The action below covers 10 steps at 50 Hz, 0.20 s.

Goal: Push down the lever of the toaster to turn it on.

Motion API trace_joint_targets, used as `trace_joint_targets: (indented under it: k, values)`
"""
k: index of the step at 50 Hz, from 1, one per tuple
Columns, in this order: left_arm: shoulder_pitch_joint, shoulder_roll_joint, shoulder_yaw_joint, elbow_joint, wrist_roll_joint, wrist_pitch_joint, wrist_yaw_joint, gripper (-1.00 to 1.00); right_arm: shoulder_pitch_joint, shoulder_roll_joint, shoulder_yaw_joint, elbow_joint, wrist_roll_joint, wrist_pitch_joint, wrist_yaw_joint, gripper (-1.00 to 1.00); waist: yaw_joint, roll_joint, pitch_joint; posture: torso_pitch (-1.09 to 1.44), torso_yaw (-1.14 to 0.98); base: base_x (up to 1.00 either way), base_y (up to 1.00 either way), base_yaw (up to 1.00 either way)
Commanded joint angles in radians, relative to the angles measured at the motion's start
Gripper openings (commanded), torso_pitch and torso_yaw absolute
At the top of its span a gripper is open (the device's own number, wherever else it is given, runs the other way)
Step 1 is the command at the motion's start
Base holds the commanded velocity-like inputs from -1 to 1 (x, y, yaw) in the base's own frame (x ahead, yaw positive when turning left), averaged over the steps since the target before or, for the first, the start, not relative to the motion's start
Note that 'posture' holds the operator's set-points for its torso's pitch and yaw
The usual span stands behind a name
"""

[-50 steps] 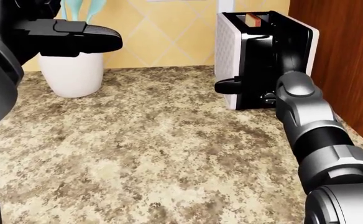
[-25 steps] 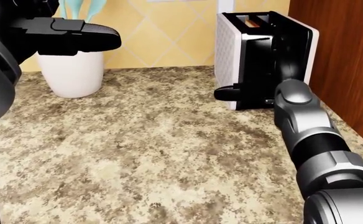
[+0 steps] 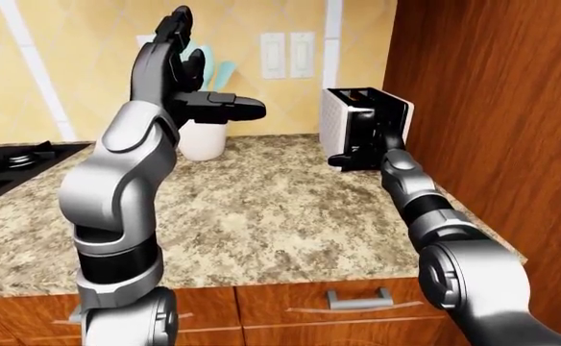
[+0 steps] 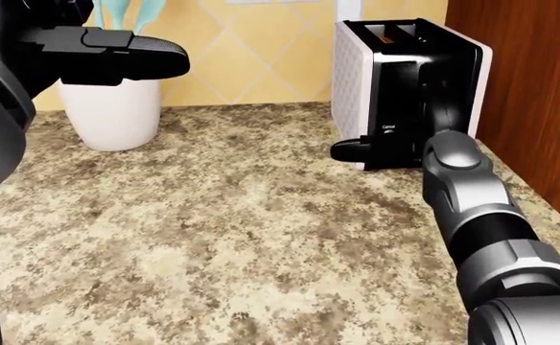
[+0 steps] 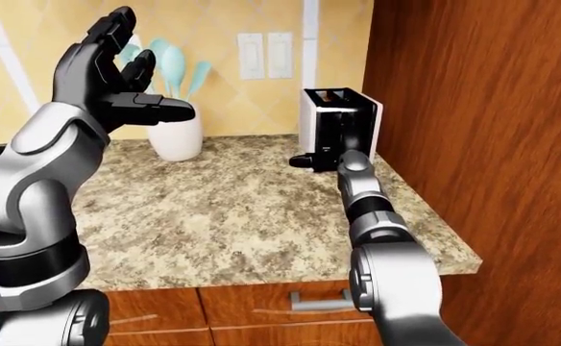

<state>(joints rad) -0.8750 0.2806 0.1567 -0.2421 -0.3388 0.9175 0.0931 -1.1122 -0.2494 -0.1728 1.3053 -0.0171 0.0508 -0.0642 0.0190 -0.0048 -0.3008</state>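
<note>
Pressing toaster (image 4: 405, 86) lever (image 4: 356, 149) lower than before; right-hand fingers hidden; left fingers (image 5: 117, 72) spread, empty.

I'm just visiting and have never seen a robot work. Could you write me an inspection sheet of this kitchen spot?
Surface: speckled counter, bare in the middle.
Job's things: toaster upright by the wood panel; lever low on its dark face; something sits in the slot.
Clutter: white jar holding teal utensils.
Grippers: left robot hand raised, fingers spread, holding nothing; right robot hand hidden behind its own arm at the toaster, state unclear.
Cables: nothing seen.
Surroundings: tiled wall, outlets, stove, drawers below.
</note>
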Motion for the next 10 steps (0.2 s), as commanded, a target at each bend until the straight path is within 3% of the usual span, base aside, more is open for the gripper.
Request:
trace_joint_targets:
  k: [1,10]
  values:
    - [-0.033,0.009,0.01,-0.019,0.003,-0.028,0.0,1.0,-0.025,-0.004,-0.001,-0.011,0.004,0.007,0.005,1.0,0.001,0.001,-0.007,-0.41,0.0,0.0,0.0,0.0]
    - [-0.033,0.008,0.01,-0.018,0.002,-0.028,0.0,1.0,-0.016,-0.007,-0.002,-0.008,0.004,0.005,0.004,1.0,0.001,0.0,-0.007,-0.41,0.0,0.0,0.0,0.0]
